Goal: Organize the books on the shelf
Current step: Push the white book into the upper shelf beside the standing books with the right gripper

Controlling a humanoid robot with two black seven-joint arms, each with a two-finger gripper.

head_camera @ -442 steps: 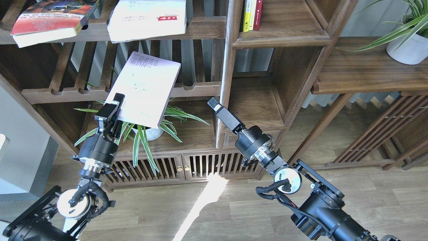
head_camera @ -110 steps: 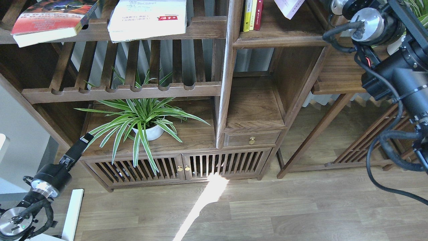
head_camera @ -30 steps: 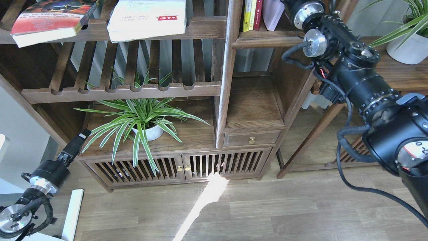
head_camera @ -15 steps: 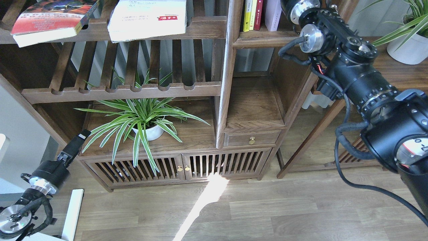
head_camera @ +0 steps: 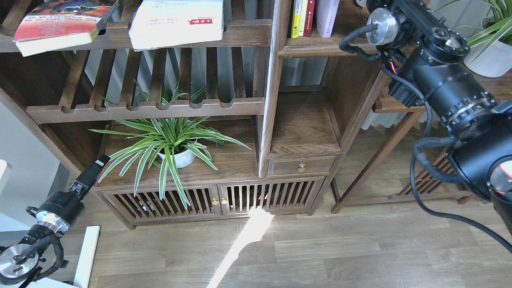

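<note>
The thin white book (head_camera: 327, 18) stands upright in the narrow shelf (head_camera: 344, 45) at the top, next to a red book (head_camera: 309, 18) and yellow books (head_camera: 298, 18). My right arm (head_camera: 436, 84) reaches up to the right of that compartment; its gripper is past the top edge, out of view. The red-orange globe book (head_camera: 52, 24) and the thick white book with the red label (head_camera: 176, 20) lie on the slatted rack at the upper left. My left gripper (head_camera: 100, 162) is low at the left, empty, and its fingers cannot be told apart.
A spider plant in a white pot (head_camera: 176, 158) stands on the lower cabinet top. A second potted plant (head_camera: 490, 56) stands on the wide plank at the right, behind my right arm. A small drawer (head_camera: 302, 165) sits below the middle compartment.
The thin white book went from tilted to upright beside the red book. My right arm drew back to the right and its gripper left the view. The left arm moved down and to the left.
</note>
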